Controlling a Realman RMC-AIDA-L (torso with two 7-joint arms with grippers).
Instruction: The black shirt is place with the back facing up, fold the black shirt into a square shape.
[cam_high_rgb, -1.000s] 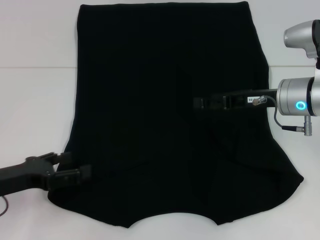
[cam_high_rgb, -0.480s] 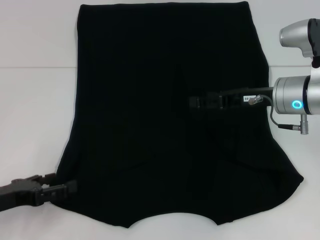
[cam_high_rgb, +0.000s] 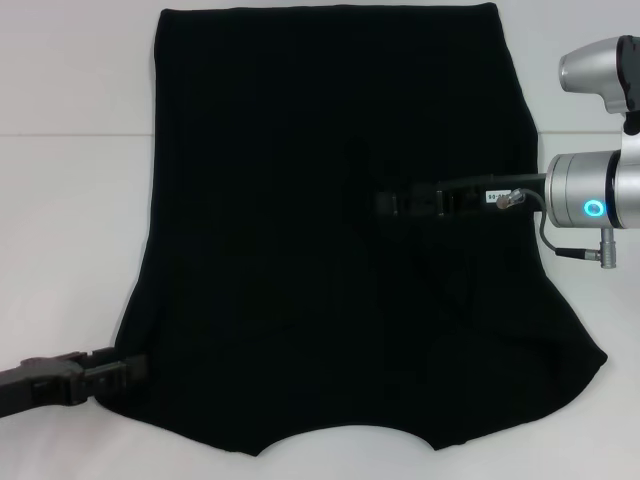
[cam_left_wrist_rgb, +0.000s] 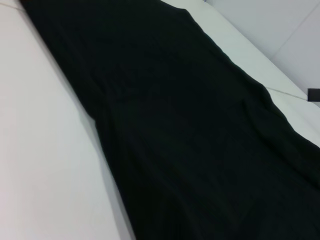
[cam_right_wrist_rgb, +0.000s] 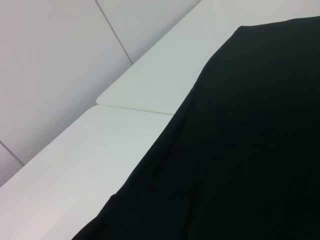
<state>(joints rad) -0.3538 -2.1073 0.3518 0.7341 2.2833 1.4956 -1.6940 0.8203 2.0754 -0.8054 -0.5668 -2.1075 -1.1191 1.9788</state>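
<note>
Listing near to far: our left hand (cam_high_rgb: 125, 368) at the near-left corner of the black shirt (cam_high_rgb: 300, 150), grip state we cannot tell; shirt spread flat on the white table (cam_high_rgb: 70, 200) (neckline nearest us); our right hand (cam_high_rgb: 395, 204) over its middle, fingers indiscernible.

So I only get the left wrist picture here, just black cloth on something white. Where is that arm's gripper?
Observer: The left gripper sits at the black shirt's near left corner, by the sleeve edge.
Operator: And the other arm?
Observer: The right gripper reaches in from the right, over the shirt's middle.
Operator: Is the shirt folded at all?
Observer: Both sleeves look turned in already; the curved neckline lies nearest the robot, on the white table.
</note>
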